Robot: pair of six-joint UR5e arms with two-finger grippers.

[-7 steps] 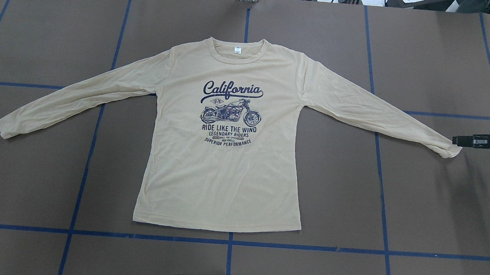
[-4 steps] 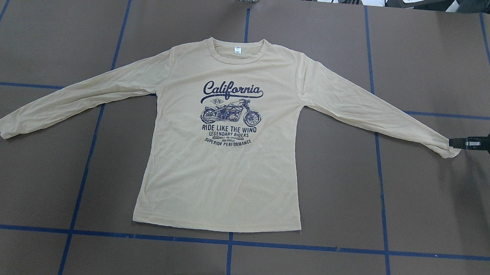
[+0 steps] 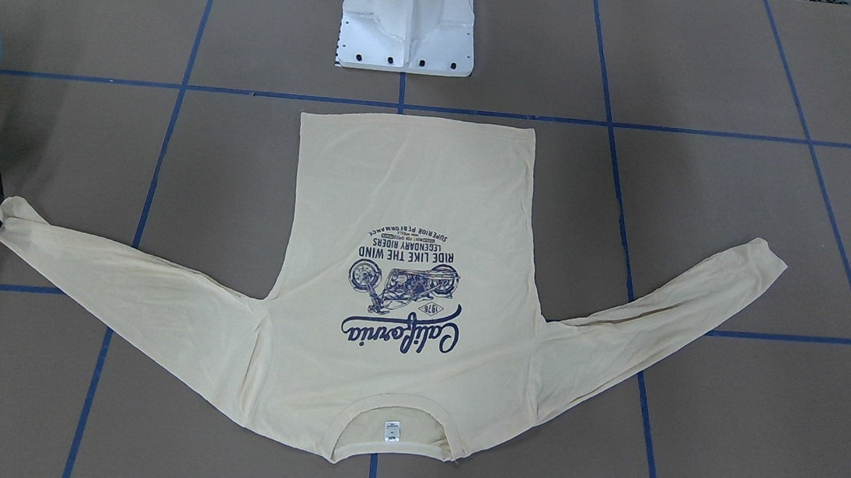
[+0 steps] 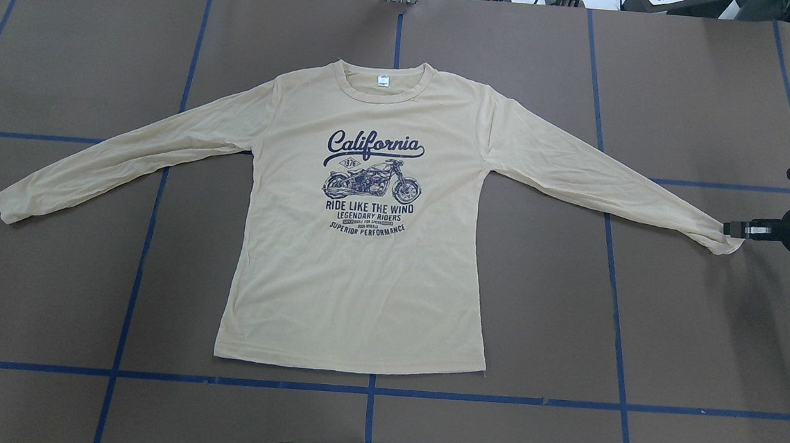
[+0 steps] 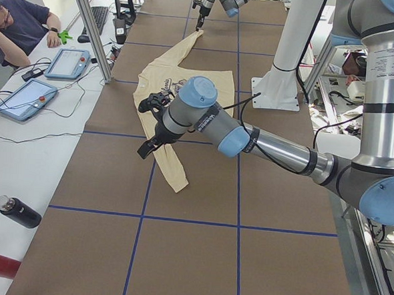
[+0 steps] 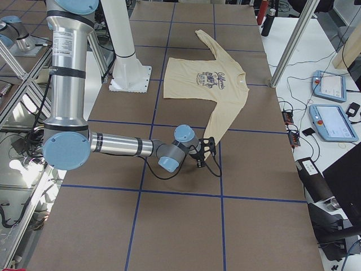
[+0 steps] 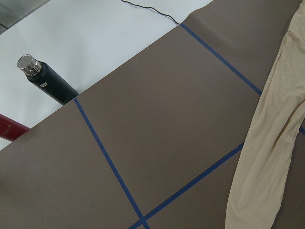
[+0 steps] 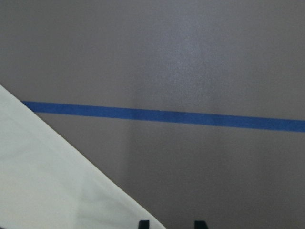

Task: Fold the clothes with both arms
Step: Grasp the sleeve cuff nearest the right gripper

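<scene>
Shirt (image 4: 357, 267) flat on table (image 4: 638, 322), print side up, neck on far side from base (image 3: 407, 26), hem nearest base and just short of a blue tape line. Both sleeves spread wide, slanting out and back toward robot's side; cloth mostly smooth, light creases at armpits. R gripper (image 4: 734, 229) down low at cuff (image 4: 722, 239) of sleeve on robot's right, its arm coming in from table's right end. R wrist cam: two fingertips (image 8: 143, 224) apart w/ clear gap, one over cloth edge, other over bare table, so jaws parted, nothing pinched. Whether tips touch cloth: can't tell. L gripper (image 5: 145, 149) seen only from side cam at table's left end; held up off table beside middle of other sleeve, arm stretched out across tape grid. Its jaws parted or closed: can't tell from that view. L wrist cam shows no fingers, only sleeve end (image 7: 267, 157) at view's right, tape lines, and black bottle (image 7: 45, 81) standing on white bench past table edge, red cylinder (image 7: 9, 130) near it. Operator (image 5: 17, 26) seated at bench, two tablets (image 5: 26, 97) in front.
</scene>
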